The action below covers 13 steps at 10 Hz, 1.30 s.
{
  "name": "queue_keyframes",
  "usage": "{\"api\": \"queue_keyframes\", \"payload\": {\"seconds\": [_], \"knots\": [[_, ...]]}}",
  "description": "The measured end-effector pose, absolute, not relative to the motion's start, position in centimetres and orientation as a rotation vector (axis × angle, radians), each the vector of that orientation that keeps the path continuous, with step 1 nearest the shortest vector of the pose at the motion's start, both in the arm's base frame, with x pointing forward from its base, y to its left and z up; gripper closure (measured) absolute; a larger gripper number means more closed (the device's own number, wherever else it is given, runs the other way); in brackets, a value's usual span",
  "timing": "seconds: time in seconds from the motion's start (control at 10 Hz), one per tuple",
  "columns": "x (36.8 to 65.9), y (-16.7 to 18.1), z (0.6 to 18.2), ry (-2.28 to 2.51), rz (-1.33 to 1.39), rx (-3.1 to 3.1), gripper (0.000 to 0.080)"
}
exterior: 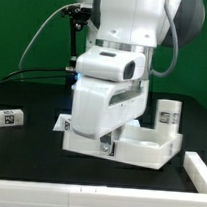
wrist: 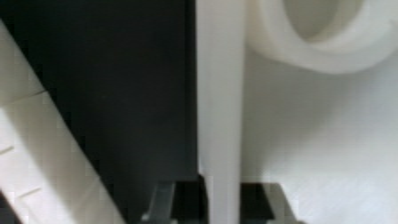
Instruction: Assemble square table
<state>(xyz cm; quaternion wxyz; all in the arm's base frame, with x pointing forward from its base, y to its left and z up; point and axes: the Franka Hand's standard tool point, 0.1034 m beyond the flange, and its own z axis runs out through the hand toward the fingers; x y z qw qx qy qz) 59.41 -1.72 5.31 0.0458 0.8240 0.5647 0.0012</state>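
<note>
Little is done: the gripper [exterior: 109, 143] pinches a wall of the tabletop [exterior: 155, 147], which lies mid-table with one leg [exterior: 169, 113] upright in its far right corner; another [exterior: 8, 116] lies well apart.

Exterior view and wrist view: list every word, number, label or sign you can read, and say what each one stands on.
No readable words, brands or numbers in either view.
Lying leg: black-and-white square tag, a pattern only, no letters.
Upright leg: a tag likewise, pattern only, too small to make out.
Tabletop: plain white, no writing in either view.
</note>
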Motion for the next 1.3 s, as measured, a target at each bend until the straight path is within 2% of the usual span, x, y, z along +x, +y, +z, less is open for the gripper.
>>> {"api": "queue_keyframes", "payload": {"seconds": [0.3,0.5,0.6,1.1,1.3], "knots": [[59.4,-2.3,5.2,1.941,-0.037,2.328,0.0748],[61.9,1.4,6.1,2.104,-0.006,2.130,0.0748],[62.5,2.9,5.7,2.178,0.025,2.030,0.0748],[62.4,2.8,5.2,2.210,0.019,1.991,0.0748],[65.4,5.2,5.5,2.147,0.041,2.063,0.0748]]}}
